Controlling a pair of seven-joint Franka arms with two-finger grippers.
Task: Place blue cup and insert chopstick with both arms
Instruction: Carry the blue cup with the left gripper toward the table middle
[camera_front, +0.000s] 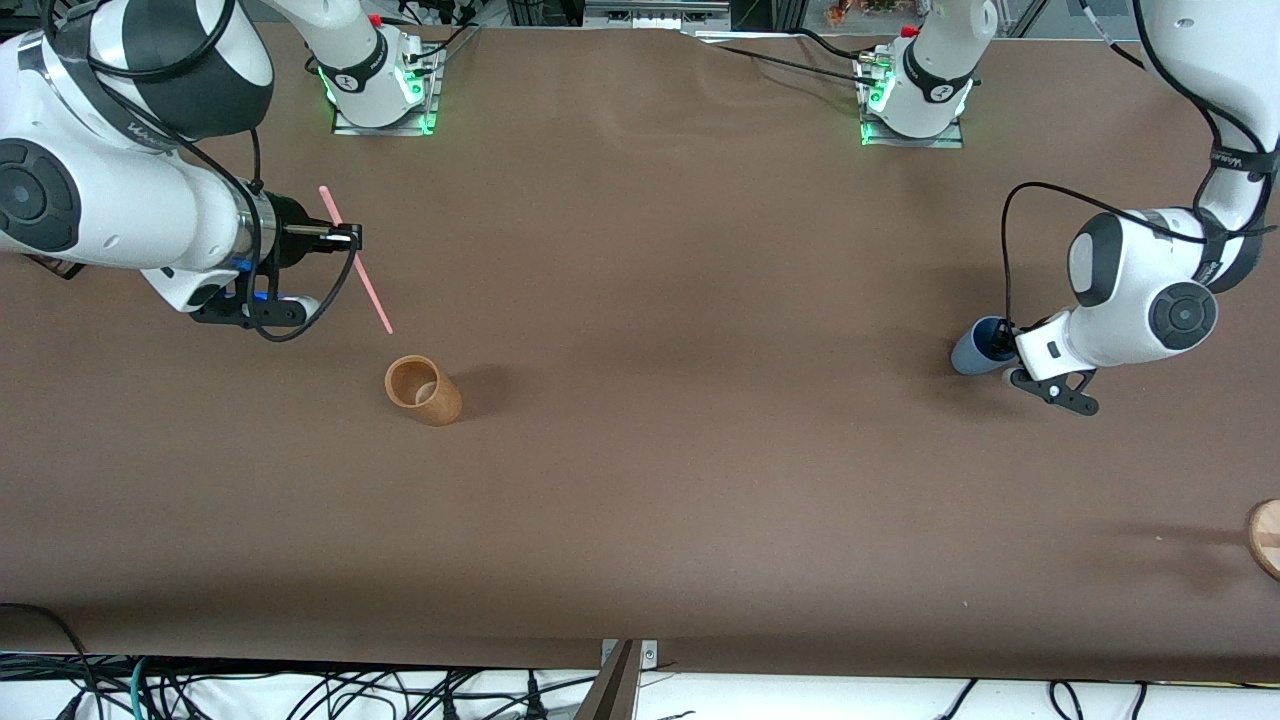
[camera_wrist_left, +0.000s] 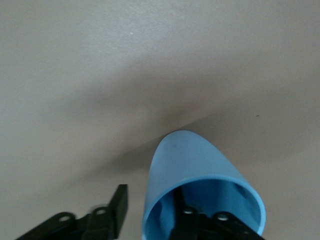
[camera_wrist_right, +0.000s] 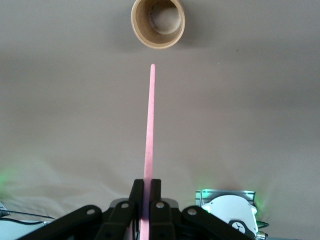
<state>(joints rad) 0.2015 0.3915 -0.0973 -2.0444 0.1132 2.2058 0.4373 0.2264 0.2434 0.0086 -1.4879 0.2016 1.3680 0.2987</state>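
Gripping the chopstick between shut fingers, the right tool hangs over the table toward the right arm's end, the pink stick slanting down and its free tip hanging short of the tan cup; that cup stands upright, nearer the front edge; the left tool is at the blue cup toward the left arm's end of the table, one finger inside the cup's mouth and the other outside the wall, jaws partly drawn in; whether they already pinch the wall cannot be told; a round wooden piece shows at the table's edge at the left arm's end
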